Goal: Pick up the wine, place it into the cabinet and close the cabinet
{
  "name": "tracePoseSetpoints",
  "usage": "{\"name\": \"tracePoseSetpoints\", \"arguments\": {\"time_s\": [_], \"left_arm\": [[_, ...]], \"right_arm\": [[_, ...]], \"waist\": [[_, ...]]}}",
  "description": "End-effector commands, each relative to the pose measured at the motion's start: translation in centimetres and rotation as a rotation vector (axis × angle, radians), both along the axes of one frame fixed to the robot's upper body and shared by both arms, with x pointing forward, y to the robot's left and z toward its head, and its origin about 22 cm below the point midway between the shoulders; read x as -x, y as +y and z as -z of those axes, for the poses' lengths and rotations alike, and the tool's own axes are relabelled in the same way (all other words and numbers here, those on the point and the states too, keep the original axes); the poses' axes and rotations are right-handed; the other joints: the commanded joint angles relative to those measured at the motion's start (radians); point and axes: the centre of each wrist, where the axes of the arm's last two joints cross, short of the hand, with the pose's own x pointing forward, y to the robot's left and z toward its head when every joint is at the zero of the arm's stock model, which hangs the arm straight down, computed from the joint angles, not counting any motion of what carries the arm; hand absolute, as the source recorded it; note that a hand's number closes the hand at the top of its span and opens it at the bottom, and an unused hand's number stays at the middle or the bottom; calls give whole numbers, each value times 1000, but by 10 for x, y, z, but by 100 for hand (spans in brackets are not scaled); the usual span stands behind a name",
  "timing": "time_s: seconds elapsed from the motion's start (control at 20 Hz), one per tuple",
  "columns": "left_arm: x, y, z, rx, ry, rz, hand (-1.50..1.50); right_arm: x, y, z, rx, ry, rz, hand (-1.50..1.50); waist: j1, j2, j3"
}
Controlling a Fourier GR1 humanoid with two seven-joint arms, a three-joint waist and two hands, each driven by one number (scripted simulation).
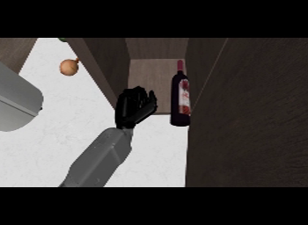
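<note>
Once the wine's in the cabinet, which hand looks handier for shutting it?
Left, probably: the left hand is open at the cabinet mouth beside the wine; the right hand isn't in view.

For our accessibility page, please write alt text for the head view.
A dark wine bottle stands upright just in front of an open wooden cabinet. One open robot hand is beside it, at the left. An onion lies on the white counter.

A kitchen: white counter (46,149), wooden cabinet (260,123), wine bottle (181,94), onion (68,66).
</note>
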Motion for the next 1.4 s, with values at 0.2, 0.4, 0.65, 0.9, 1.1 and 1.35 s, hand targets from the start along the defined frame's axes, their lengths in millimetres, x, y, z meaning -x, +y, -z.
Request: {"name": "tracePoseSetpoints", "arguments": {"time_s": [0.2,0.4,0.65,0.9,1.1,1.35], "left_arm": [[-16,9,8,21,1,36,150],[-36,4,-11,25,34,23,150],[-45,-9,-29,25,-10,-6,150],[-52,-11,-38,42,33,6,150],[-58,3,-30,-12,51,-46,150],[-64,4,-34,-46,90,-71,150]], "right_arm": [[-10,1,2,-6,13,-8,-150],[5,-8,12,-11,3,-9,-150],[-13,-1,12,-9,23,-43,-150],[-7,8,12,-13,-11,-21,-150],[-8,1,-2,-10,-8,-11,-150],[-8,6,0,1,7,-35,-150]], "waist": [[-2,2,0],[-8,2,0],[-24,7,0],[-15,4,0],[-22,8,0],[-37,12,0]]}}
